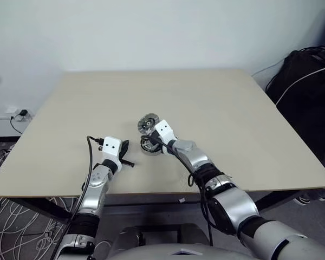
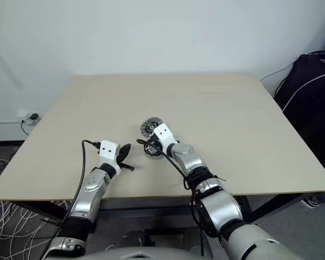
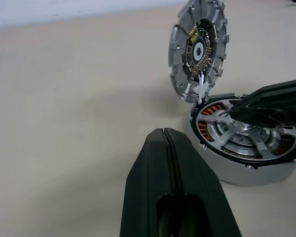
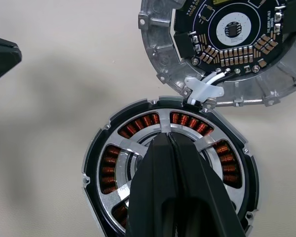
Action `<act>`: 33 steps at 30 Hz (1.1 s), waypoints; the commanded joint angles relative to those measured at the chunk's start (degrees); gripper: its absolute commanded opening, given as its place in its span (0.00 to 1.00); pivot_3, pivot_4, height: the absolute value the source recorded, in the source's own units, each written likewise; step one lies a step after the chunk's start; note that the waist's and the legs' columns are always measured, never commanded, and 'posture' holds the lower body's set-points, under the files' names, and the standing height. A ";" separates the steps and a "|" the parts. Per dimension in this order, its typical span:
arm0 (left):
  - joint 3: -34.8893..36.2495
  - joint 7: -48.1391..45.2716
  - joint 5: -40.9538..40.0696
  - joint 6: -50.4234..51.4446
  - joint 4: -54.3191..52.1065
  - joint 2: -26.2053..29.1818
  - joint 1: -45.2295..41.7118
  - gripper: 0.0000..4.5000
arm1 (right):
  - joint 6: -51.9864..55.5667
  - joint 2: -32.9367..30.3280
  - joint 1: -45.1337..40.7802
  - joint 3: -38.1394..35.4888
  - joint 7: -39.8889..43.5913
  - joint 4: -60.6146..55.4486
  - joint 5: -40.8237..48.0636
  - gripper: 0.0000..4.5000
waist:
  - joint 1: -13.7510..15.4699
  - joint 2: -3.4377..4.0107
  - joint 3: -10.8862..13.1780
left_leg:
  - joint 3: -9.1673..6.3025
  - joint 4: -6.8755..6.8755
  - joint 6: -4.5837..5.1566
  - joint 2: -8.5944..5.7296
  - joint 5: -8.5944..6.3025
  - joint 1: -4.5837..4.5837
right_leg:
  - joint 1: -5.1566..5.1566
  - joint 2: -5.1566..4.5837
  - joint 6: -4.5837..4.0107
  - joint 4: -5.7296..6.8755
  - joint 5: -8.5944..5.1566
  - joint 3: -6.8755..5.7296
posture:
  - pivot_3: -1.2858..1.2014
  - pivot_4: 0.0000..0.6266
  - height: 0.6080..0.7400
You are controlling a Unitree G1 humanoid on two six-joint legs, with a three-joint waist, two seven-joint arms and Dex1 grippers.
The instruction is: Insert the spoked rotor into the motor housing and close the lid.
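Spoked rotor (image 4: 207, 140) sits inside motor housing (image 4: 96, 163) on table (image 1: 233, 108). Right gripper (image 4: 170, 143) pressed together, tips over rotor hub. Lid (image 4: 158, 54) stands open, hinged beside housing. Left gripper (image 3: 164, 133) together, just beside housing.

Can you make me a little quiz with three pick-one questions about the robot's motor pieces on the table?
1. Where is the spoked rotor?
A. inside the motor housing
B. in the left gripper
C. by the table edge

2. What colour are the windings seen between the spokes?
A. blue
B. copper-orange
C. green

3. How is the lid?
A. shut flat on the housing
B. standing open beside the housing
C. held up in the air

Answers: 1 A, the spokes sit within the housing rim over the windings. 2 B, the coils show copper-orange. 3 B, it tilts up at the housing's edge, its circuit board showing, while the shut right gripper rests over the rotor.
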 commanded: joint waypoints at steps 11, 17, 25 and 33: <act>0.35 0.11 -0.49 -1.55 -0.56 -0.11 -1.04 0.00 | 0.62 -2.74 0.46 0.36 5.34 -8.88 -0.86 0.01 | 0.07 0.20 -0.13 | -0.05 0.00 -0.02 -0.01 0.02 -0.02 | 0.00 0.00 0.19 0.00 -0.11 -0.01 | 0.52 0.00 1.00; 0.32 0.02 -0.49 -2.35 0.75 -0.30 -1.46 0.00 | 4.40 -8.15 4.11 5.36 13.71 -23.93 -2.15 0.01 | 0.03 0.20 -0.13 | -0.05 0.00 -0.02 0.00 0.02 -0.03 | -0.01 0.00 0.27 -0.01 -0.16 -0.02 | 0.52 0.00 1.00; 0.23 -0.02 -0.54 -3.30 2.22 -0.64 -2.09 0.00 | 5.08 -13.77 6.09 12.12 20.94 -30.30 -5.61 0.48 | 0.40 0.18 -0.12 | -0.05 0.04 -0.03 0.00 0.01 -0.04 | 0.02 -0.01 0.28 -0.02 -0.17 -0.06 | 0.52 0.00 1.00; 0.29 0.28 -0.40 -3.84 2.81 -1.12 -2.13 0.00 | 2.31 -16.13 3.64 16.54 25.28 -28.89 -9.29 0.69 | 0.49 0.17 -0.12 | -0.05 0.03 -0.03 0.00 0.02 -0.04 | 0.02 -0.02 0.28 -0.04 -0.17 -0.06 | 0.52 0.00 1.00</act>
